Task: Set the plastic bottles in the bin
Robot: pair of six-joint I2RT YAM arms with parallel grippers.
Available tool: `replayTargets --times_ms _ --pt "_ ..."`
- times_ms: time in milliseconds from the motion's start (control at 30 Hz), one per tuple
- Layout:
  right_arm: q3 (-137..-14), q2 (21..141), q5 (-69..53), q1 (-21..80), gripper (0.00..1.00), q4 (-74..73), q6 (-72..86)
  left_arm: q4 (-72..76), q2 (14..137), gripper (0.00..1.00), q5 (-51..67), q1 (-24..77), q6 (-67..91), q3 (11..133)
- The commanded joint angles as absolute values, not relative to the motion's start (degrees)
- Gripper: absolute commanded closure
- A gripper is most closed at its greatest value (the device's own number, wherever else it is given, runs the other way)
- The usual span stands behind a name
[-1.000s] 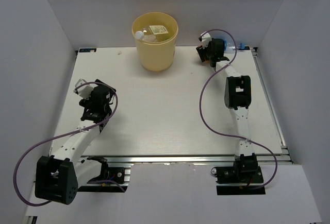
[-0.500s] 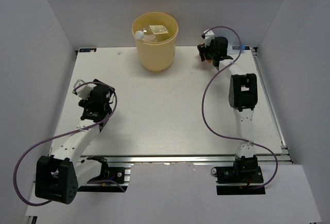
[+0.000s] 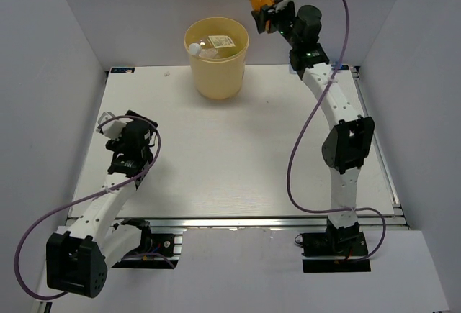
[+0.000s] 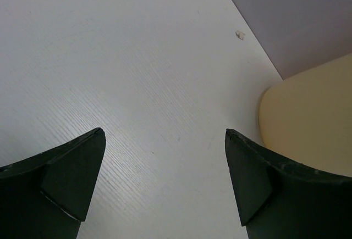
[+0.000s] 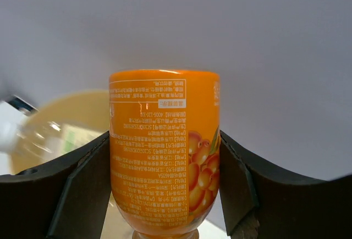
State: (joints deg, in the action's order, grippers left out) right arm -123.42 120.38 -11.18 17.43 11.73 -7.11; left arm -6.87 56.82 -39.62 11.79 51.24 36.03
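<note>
The pale yellow-orange bin [image 3: 217, 68] stands at the table's far middle; a clear bottle with a cream label [image 3: 216, 44] lies inside it. My right gripper [image 3: 264, 5] is shut on a stubby orange bottle [image 3: 259, 1], held high in the air just right of the bin. In the right wrist view the orange bottle [image 5: 164, 151] fills the space between my fingers, with the bin [image 5: 52, 126] blurred behind on the left. My left gripper [image 3: 114, 127] is open and empty over the table's left side; its wrist view shows the bin's wall [image 4: 308, 121] at right.
A small white scrap [image 4: 239, 34] lies on the table near the back wall. Grey walls enclose the table on the left, back and right. A metal rail runs along the table's right edge [image 3: 374, 133].
My right gripper has risen from the table's far right corner with the orange bottle and swung left toward the bin. My left gripper has shifted slightly.
</note>
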Motion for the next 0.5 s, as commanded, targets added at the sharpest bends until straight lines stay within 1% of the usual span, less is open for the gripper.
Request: replayTargets --times_ms 0,67,100,167,267,400,467 --pt "-129.3 125.7 -12.2 22.4 0.54 13.5 -3.1 -7.9 54.9 0.02 -39.1 11.6 49.4 37.8" --pt "-134.4 129.9 -13.7 24.0 0.38 12.9 -3.8 -7.1 54.9 0.02 -38.2 11.5 48.8 37.8" --pt "-138.7 131.1 -13.9 25.2 0.11 12.4 -3.7 -6.2 55.0 0.02 -36.7 11.5 48.4 38.1" --pt "-140.0 131.7 -13.2 25.8 0.11 12.0 -2.1 -5.6 55.6 0.02 -34.5 11.6 47.0 38.7" --pt "-134.9 129.2 -15.3 24.8 0.11 15.0 -0.4 -6.9 56.2 0.02 -33.8 11.6 46.1 39.6" --pt "-136.3 128.8 -16.0 23.5 0.11 12.1 -0.5 -5.7 56.9 0.02 -31.8 11.6 45.7 40.1" --pt "-132.5 126.6 -14.3 22.6 0.11 12.3 -0.4 -5.8 57.2 0.02 -31.1 11.5 45.5 40.3"
